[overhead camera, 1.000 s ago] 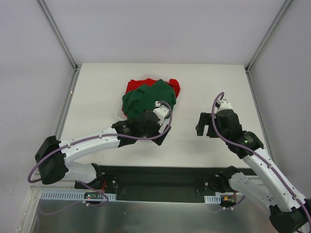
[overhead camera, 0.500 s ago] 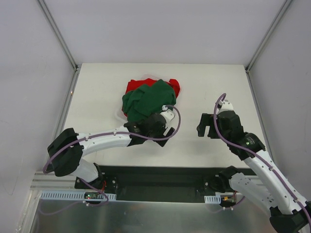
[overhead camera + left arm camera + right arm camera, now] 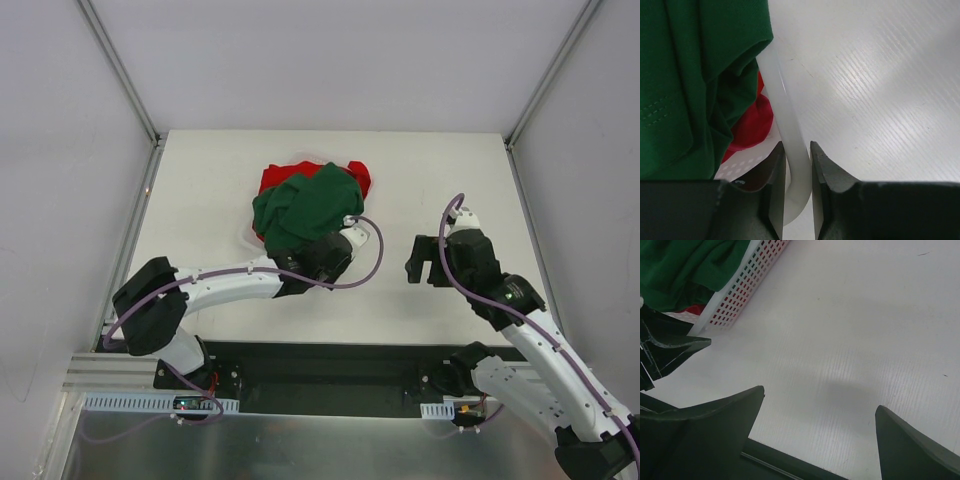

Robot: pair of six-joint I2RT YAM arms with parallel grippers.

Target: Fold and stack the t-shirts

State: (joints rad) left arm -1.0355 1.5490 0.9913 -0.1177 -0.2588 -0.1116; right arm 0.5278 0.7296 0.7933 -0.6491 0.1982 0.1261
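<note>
Folding has not begun, and nothing is stacked. Your inventory as it stands:

- Item, green shirt (image 3: 310, 205): a crumpled, creased heap with no folds, lying on top of the red shirt (image 3: 272, 178), which shows only at the far and right edges. Both sit in the basket (image 3: 747, 275), mid-table toward the far side.
- Item, left gripper (image 3: 797, 150): jaws nearly closed, pinching the basket's white rim; no cloth between them.
- Item, right gripper (image 3: 820, 400): jaws spread wide, nothing held, over the table (image 3: 200, 200) to the right of the basket.

Outstanding, as you may judge: get each shirt out, then spread, fold and stack it.
</note>
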